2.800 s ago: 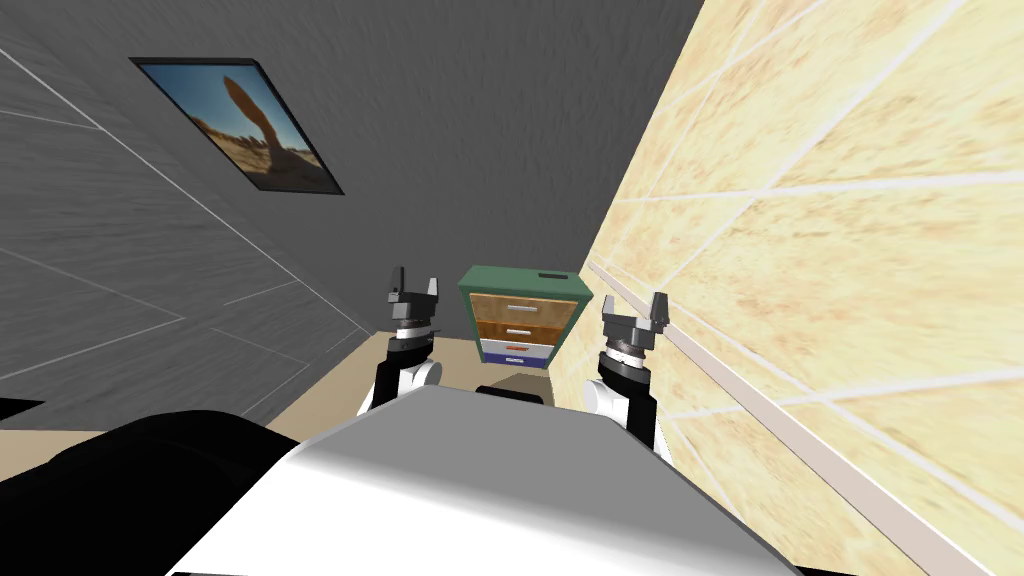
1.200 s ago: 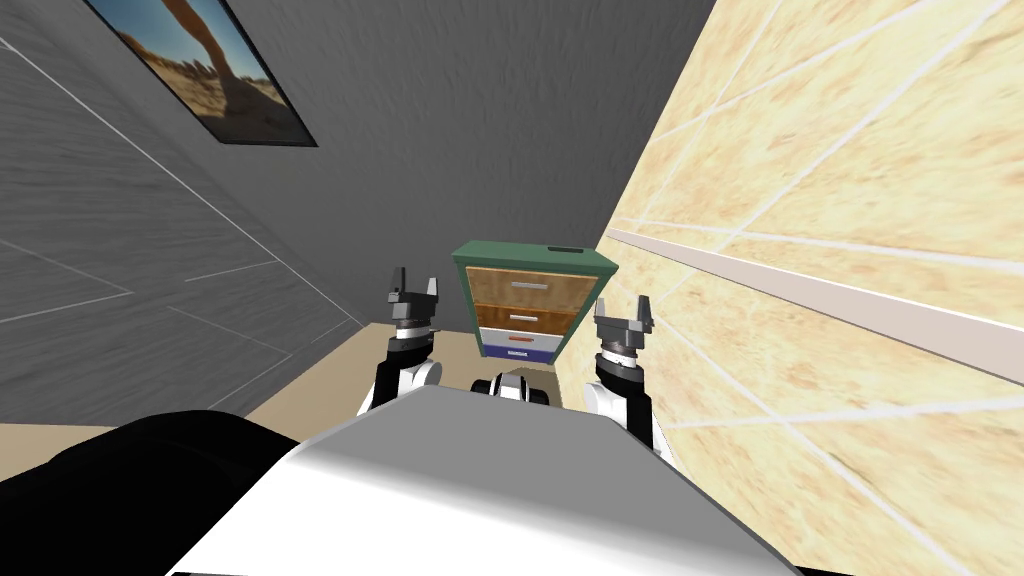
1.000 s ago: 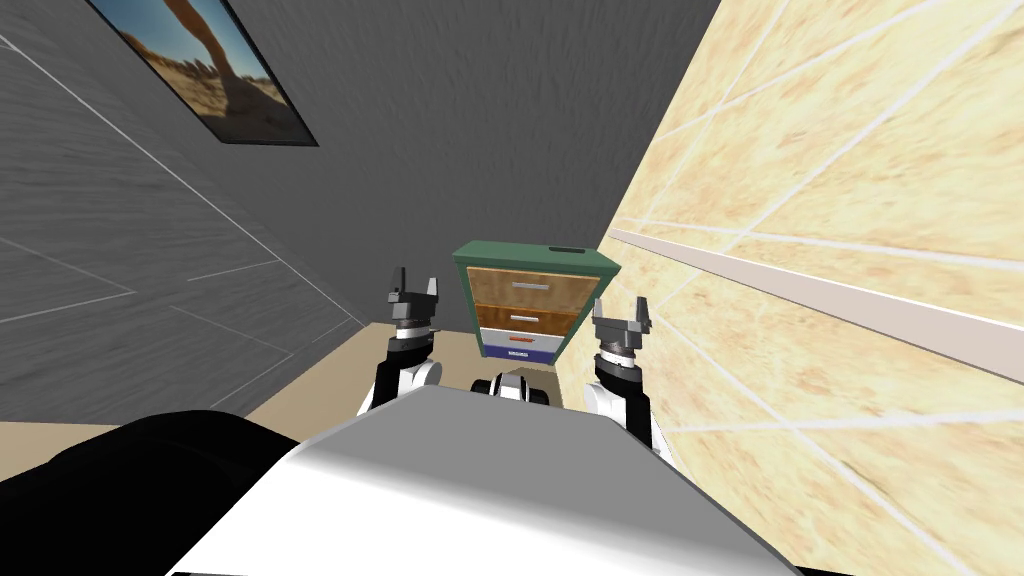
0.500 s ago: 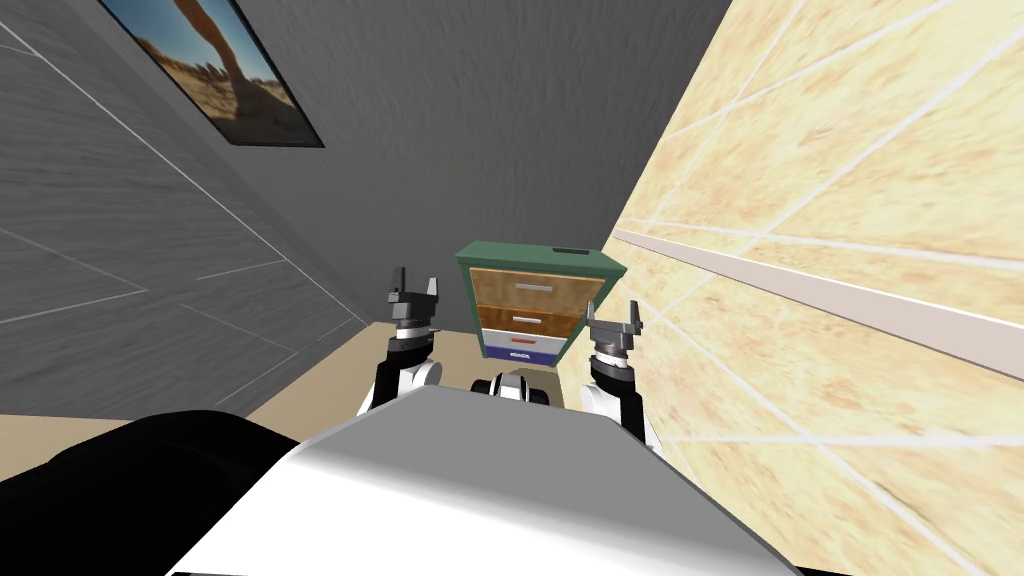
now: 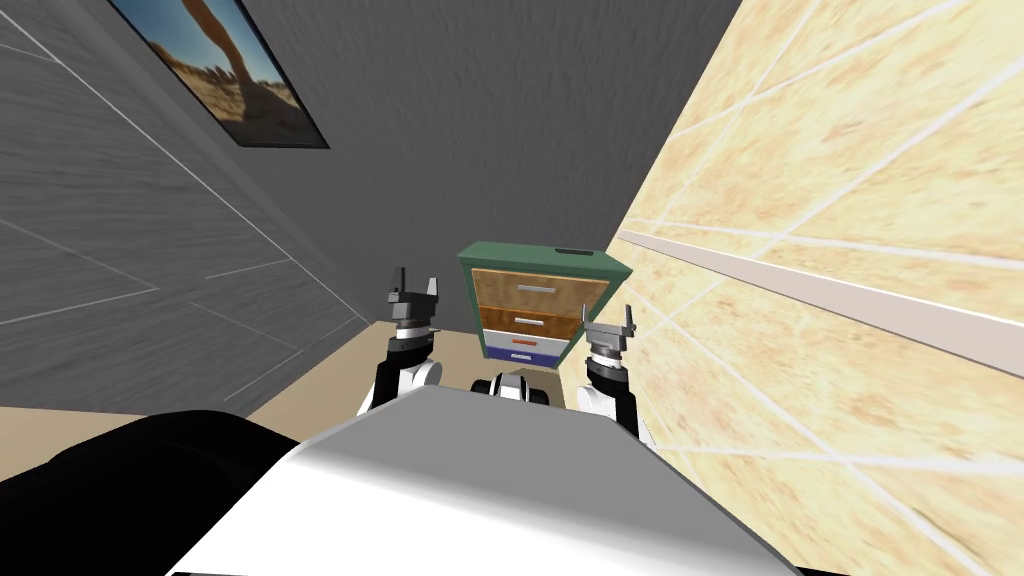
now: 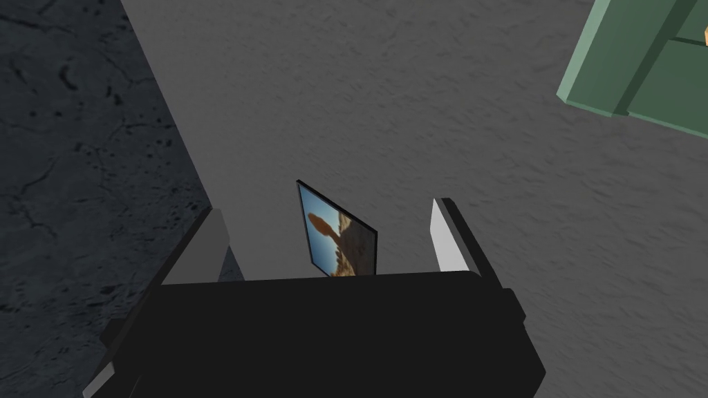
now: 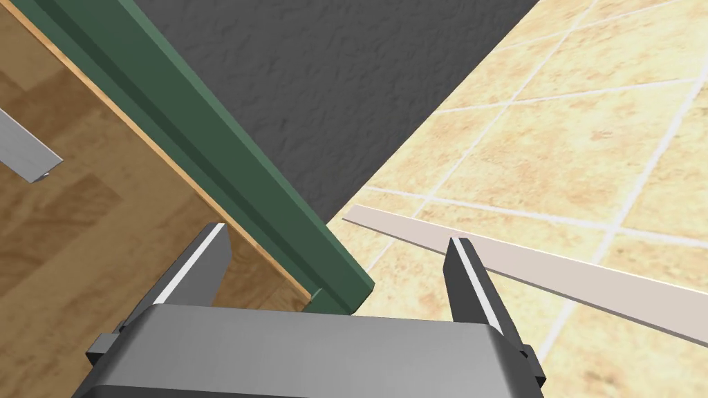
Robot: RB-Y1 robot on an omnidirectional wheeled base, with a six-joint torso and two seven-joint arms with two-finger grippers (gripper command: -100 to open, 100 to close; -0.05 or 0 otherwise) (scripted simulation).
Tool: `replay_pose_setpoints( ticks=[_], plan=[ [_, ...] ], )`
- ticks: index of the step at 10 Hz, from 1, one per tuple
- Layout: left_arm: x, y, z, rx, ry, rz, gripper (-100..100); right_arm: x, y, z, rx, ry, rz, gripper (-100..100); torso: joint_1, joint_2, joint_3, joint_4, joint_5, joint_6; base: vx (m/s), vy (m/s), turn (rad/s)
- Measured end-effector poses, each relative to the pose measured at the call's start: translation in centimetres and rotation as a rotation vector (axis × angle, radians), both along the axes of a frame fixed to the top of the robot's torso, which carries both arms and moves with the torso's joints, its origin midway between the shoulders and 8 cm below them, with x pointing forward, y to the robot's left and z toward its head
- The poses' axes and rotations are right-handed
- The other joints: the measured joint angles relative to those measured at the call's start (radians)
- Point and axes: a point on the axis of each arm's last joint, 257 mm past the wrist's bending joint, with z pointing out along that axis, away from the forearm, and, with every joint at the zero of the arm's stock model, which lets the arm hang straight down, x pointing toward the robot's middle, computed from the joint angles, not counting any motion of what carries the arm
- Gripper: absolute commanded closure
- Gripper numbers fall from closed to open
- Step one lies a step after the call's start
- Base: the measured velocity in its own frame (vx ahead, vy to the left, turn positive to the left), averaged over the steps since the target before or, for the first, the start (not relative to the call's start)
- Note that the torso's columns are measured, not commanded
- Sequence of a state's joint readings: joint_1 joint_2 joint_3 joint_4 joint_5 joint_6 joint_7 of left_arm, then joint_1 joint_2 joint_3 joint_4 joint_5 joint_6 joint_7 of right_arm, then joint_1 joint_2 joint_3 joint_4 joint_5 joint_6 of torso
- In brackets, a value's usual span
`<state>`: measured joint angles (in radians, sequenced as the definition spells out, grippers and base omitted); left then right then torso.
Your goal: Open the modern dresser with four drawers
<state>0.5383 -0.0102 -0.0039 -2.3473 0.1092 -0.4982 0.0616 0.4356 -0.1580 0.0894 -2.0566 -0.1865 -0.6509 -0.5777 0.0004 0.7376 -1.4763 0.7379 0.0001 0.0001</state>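
Grey wall [image 5: 500, 120], green wood-fronted dresser [image 5: 538, 300]

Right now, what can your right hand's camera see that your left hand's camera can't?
Right wrist view alone: a wooden drawer front with a grey handle, and the tan tiled wall with its pale strip. Left wrist view alone: a framed picture on the wall, seen past the open fingers of the left gripper. Both: the green dresser, the dark grey wall, and open fingers; the right gripper points at the dresser's edge.
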Motion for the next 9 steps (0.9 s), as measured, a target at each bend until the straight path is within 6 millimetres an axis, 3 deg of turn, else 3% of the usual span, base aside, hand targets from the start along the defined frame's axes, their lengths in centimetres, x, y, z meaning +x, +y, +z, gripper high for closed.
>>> replay_pose_setpoints(
  ticks=[9],
  plan=[
    [0.0, 0.0, 0.0, 0.0, 0.0, 0.0, 0, 0.7, 0.4, -3.6, 0.257, 0.039, 0.185, -100, 0.0, 0.0, 0.0, 0.0, 0.0, 0.0, 0.019, 0.014, 0.034]
  ],
)
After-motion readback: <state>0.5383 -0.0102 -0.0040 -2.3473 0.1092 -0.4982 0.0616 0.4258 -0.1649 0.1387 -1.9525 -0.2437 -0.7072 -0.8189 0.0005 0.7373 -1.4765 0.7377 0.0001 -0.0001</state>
